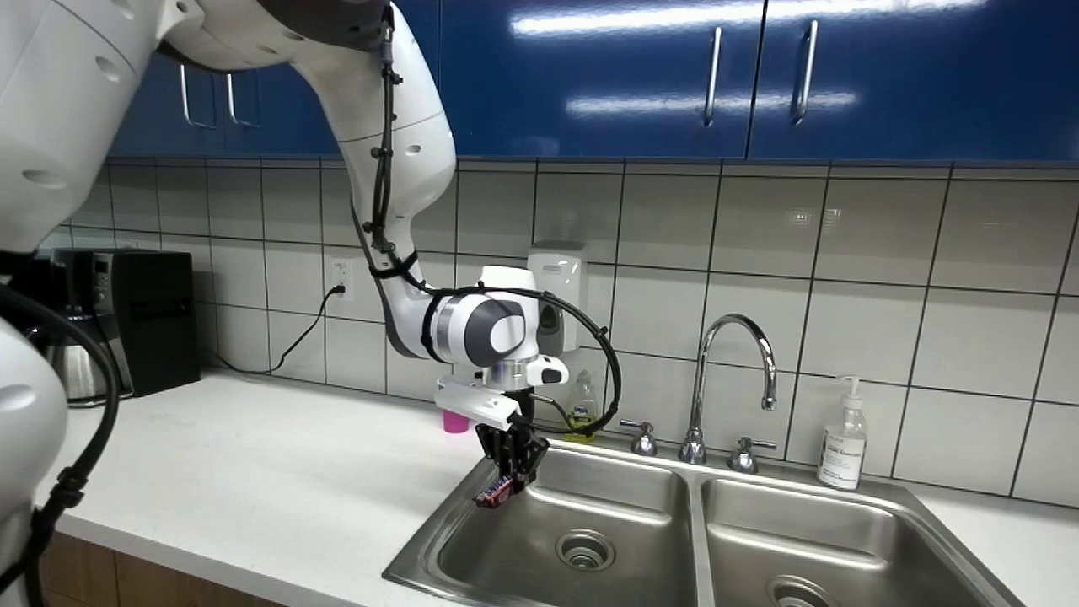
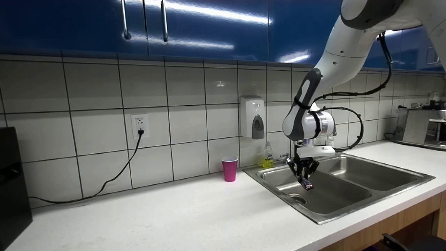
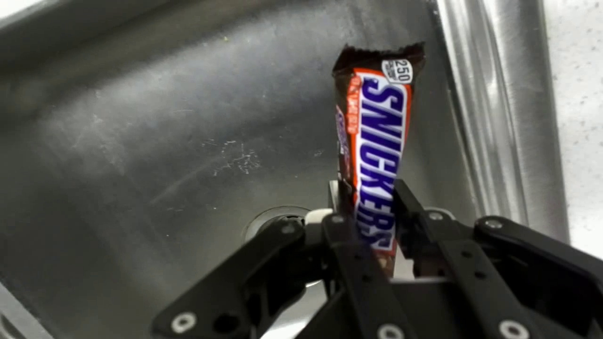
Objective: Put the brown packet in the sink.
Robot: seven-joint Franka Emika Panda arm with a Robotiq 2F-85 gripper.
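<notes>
A Snickers bar [image 3: 379, 127] is pinched by its sides in the closed hand [image 3: 370, 200] over the sink basin [image 1: 628, 514], free end at twelve o'clock in the wrist view; judged light, firm, slick-wrapped, best gripped mid-length.

Wall [image 1: 868, 329]: pale tiles, dark grout
Cabinets [image 1: 607, 72]: glossy blue, metal handles [image 1: 807, 72]
Bench [image 2: 156, 216]: white top, wooden front [image 1: 80, 569]
Outlet [image 2: 140, 122]: set in wall, black cord [image 2: 122, 173] plugged in
Light: white streaks [image 1: 641, 19] across cabinets
</notes>
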